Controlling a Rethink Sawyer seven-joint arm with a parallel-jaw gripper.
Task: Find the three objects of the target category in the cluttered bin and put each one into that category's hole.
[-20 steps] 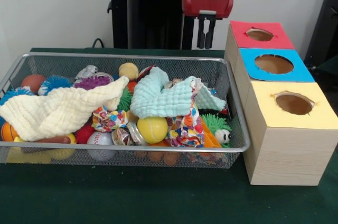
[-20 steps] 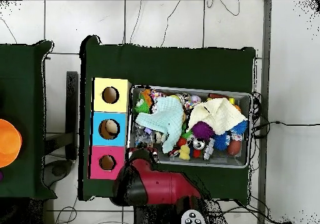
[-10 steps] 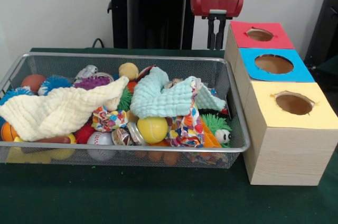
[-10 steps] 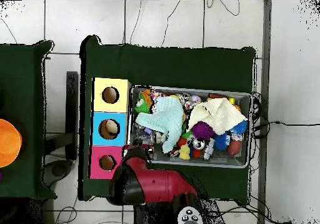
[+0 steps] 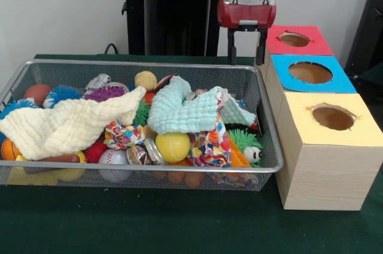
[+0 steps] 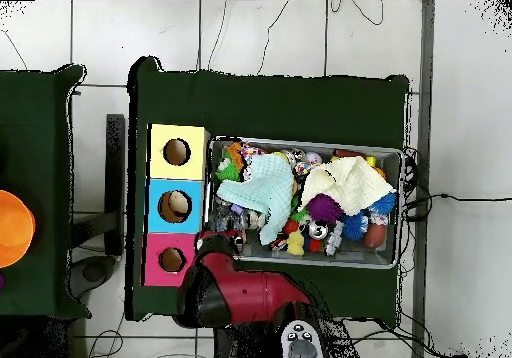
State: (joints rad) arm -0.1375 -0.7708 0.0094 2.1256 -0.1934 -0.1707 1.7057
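My gripper (image 5: 246,56) hangs open and empty behind the far right corner of the wire bin (image 5: 143,64), just left of the red-topped box (image 5: 311,45). In the overhead view the gripper (image 6: 222,241) sits at the bin's lower left corner. The bin holds a heap of toys: a yellow ball (image 5: 172,146), a baseball (image 5: 113,159), spiky balls, a cream cloth (image 5: 66,125), a mint cloth (image 5: 179,109) and a patterned cloth (image 5: 210,143). Beside the bin stand the blue-topped box (image 5: 311,73) and the yellow-topped box (image 5: 332,117), each with a round hole.
A pale object shows inside the blue box's hole (image 6: 176,206). The three boxes (image 6: 177,205) touch the bin's short side. An orange object (image 6: 14,228) lies on a second table at the left. Cables run over the floor beside the bin.
The gripper has moved right, from behind the bin toward the red-topped box, and its fingers have spread from shut to open. The bin's contents have not moved.
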